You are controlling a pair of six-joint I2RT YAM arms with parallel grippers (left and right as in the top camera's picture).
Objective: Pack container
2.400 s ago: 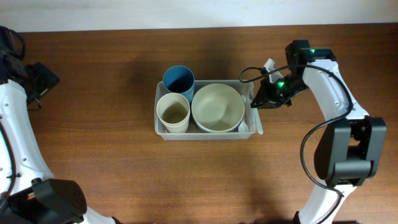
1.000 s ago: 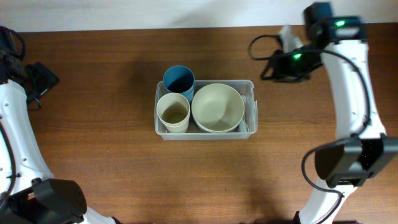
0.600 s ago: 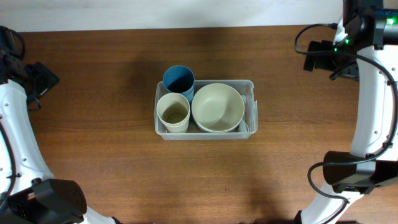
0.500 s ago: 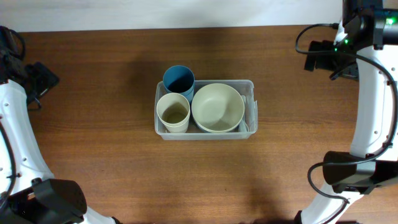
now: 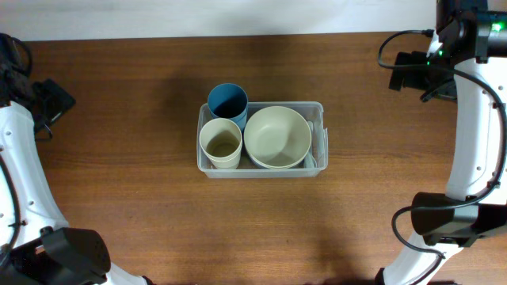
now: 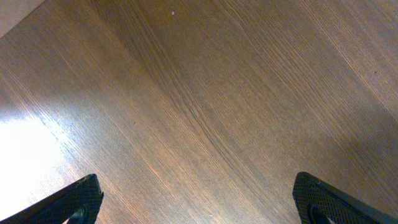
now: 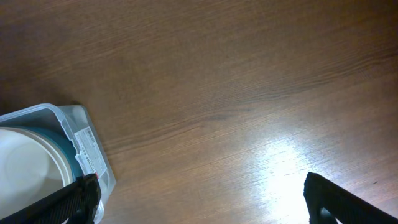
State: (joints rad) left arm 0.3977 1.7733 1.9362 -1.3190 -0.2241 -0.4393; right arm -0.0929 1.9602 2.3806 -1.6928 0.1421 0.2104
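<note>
A bowl [image 5: 277, 136] and cup [image 5: 220, 142] are held in the container [image 5: 261, 173] on the table [image 5: 119, 158]. Left gripper [image 6: 199, 200] and right gripper [image 7: 208, 202] are spread wide, empty; clearance from its rim is advised.

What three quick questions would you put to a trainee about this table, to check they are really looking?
1. True or false: the right gripper is holding a bowl.
2. Which is the widest thing in the container? A) a cream bowl B) a red plate C) a kettle
3. How many cups stand next to that bowl, and what colours are they?

Key
1. False. It is open and empty over bare wood, away from the container.
2. A.
3. Two: a blue cup and a cream cup.
</note>
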